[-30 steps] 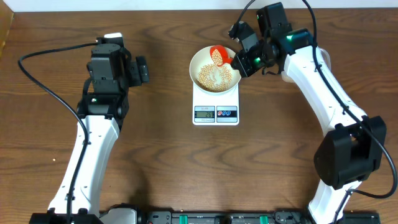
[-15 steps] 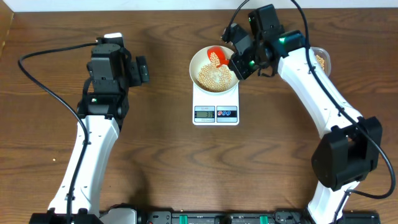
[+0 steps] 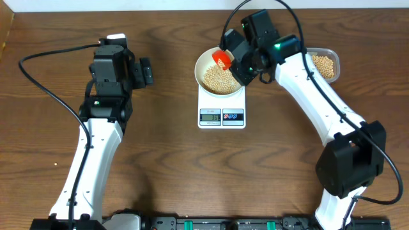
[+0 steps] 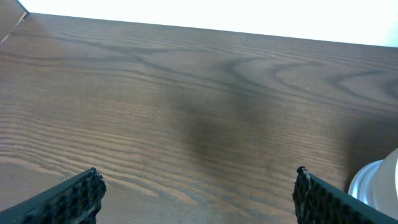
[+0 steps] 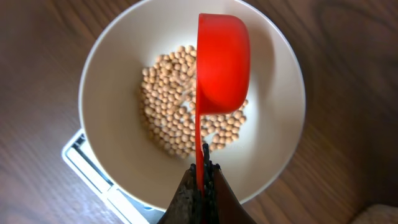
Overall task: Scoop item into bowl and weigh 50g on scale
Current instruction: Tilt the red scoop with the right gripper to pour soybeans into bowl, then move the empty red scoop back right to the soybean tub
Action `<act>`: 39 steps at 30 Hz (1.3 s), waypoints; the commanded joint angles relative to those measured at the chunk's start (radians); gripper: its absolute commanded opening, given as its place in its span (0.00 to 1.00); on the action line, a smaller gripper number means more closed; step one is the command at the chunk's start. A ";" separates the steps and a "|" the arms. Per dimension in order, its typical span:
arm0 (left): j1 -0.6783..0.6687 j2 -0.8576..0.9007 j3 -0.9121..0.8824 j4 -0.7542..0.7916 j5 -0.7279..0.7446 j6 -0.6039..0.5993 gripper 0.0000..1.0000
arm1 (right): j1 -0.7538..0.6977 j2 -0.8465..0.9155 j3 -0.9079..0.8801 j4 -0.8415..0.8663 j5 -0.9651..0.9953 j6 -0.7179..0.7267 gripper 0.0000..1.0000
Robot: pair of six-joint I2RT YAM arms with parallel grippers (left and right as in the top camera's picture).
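Above the scale (image 3: pixel 222 115), the right arm reaches in from the scale's right, its elbow bent and its wrist angled down over the bowl (image 3: pixel 205 64) that sits on the scale's platform. The right gripper (image 5: pixel 202 169) has its fingers pressed together on the thin handle of a red scoop (image 5: pixel 222 62). The scoop hangs over the bowl, rolled onto its side, so the wrist view shows only its rounded back. Whether anything is in it cannot be told. The beans (image 5: pixel 166 121) lie heaped in the bottom of the bowl, partly hidden under the scoop.

Left of the scale and well apart from it, the left arm stretches up along the counter (image 3: pixel 166 166) with its wrist turned toward the back edge. The left gripper (image 4: pixel 198 173) stands with its fingers spread wide, holding nothing, with only bare wood between them.

Right of the scale and behind it, a clear tub (image 3: pixel 336 62) holds more beans; the right arm covers its near side. The digits on the scale's display are too small to read. A white rounded shape (image 4: pixel 376 183) is cut off at the edge of the left wrist view and cannot be identified.
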 commanded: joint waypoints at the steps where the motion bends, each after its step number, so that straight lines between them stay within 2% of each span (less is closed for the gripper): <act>1: 0.004 0.005 0.006 0.001 0.002 0.018 0.99 | 0.026 -0.040 0.025 -0.009 0.111 -0.056 0.01; 16: 0.004 0.005 0.006 0.000 0.002 0.018 0.99 | 0.053 -0.050 0.025 -0.015 0.150 -0.074 0.01; 21: 0.004 0.005 0.006 0.001 0.002 0.018 0.99 | 0.032 -0.085 0.025 0.003 0.102 -0.029 0.01; 28: 0.004 0.005 0.006 0.001 0.002 0.018 0.99 | -0.072 -0.142 0.025 0.012 -0.099 0.060 0.01; 33: 0.004 0.005 0.006 0.001 0.002 0.018 0.99 | -0.208 -0.187 0.025 0.007 -0.329 0.140 0.01; 39: 0.004 0.005 0.006 0.000 0.002 0.018 0.99 | -0.379 -0.235 0.025 -0.061 -0.428 0.185 0.01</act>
